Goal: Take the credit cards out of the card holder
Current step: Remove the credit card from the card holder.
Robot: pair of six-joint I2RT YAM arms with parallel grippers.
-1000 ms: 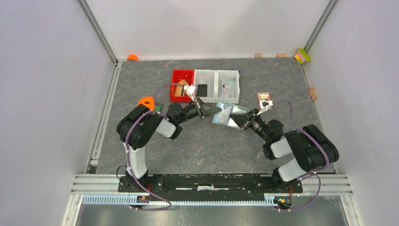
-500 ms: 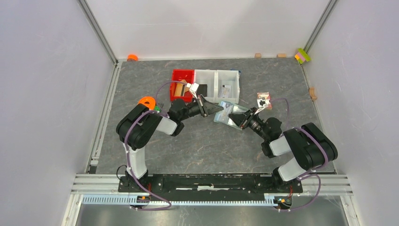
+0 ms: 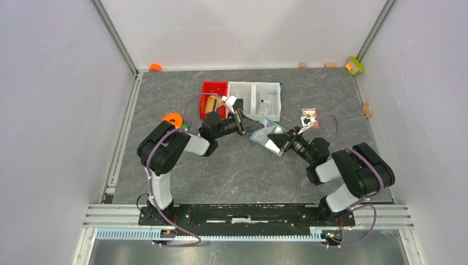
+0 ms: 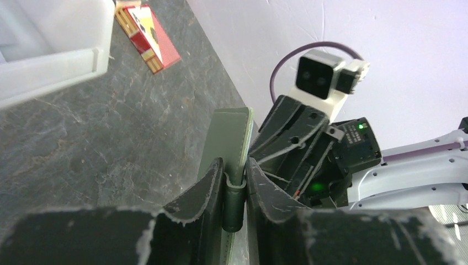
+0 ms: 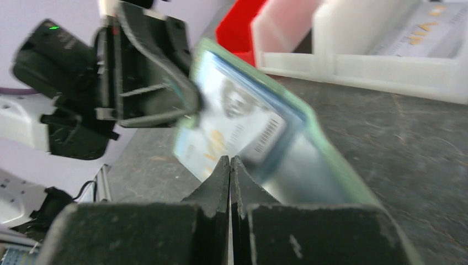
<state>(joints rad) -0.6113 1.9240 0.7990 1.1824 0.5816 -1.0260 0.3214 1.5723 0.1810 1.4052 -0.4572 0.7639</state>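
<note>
The sage-green card holder (image 3: 264,131) is held open above the table's middle. My left gripper (image 3: 246,125) is opening around its folded edge by the small tab; in the left wrist view the jaws (image 4: 234,182) are around the green flap (image 4: 229,138). My right gripper (image 3: 281,142) is shut on nothing, in front of a pale blue-white credit card (image 5: 232,124) that sticks part way out of the holder's pocket (image 5: 336,171). This card is blurred. A grey card (image 3: 264,105) lies in the right white bin and a tan card (image 3: 211,106) in the red bin.
A red bin (image 3: 212,88) and joined white bins (image 3: 255,88) stand just behind the grippers. A pink square item (image 3: 309,117) lies right of the bins, also in the left wrist view (image 4: 148,36). An orange ring (image 3: 172,118) sits by the left arm.
The left gripper and holder have shifted slightly back and to the right. The right gripper has shifted a little to the left.
</note>
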